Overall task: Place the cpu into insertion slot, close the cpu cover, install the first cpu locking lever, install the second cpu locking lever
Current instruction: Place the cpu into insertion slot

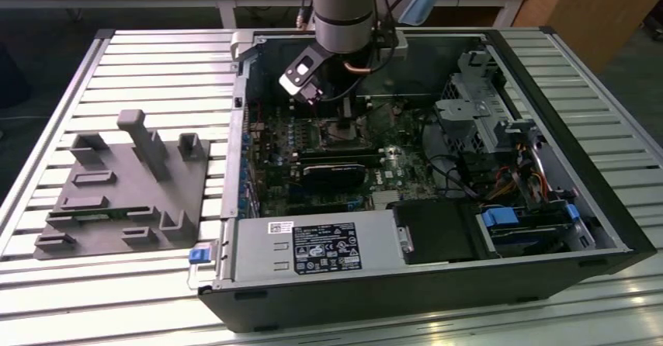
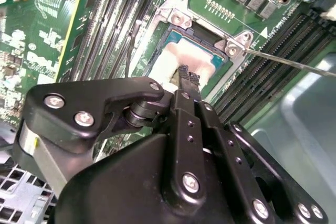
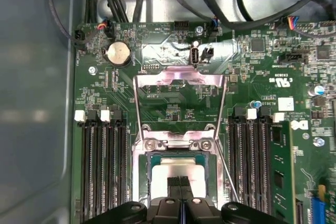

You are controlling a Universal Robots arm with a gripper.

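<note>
We find the gripper inside the computer case, hanging right over the cpu, which lies in the insertion slot, with the cpu cover standing open just beyond it and the memory slots running along both its sides.

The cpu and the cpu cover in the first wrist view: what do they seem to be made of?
The small square silver-grey cpu looks topped with matte metal: its glare is soft and pale. The thin silvery frame-shaped cpu cover seems polished sheet metal, as its bar reflects light brightly.
</note>
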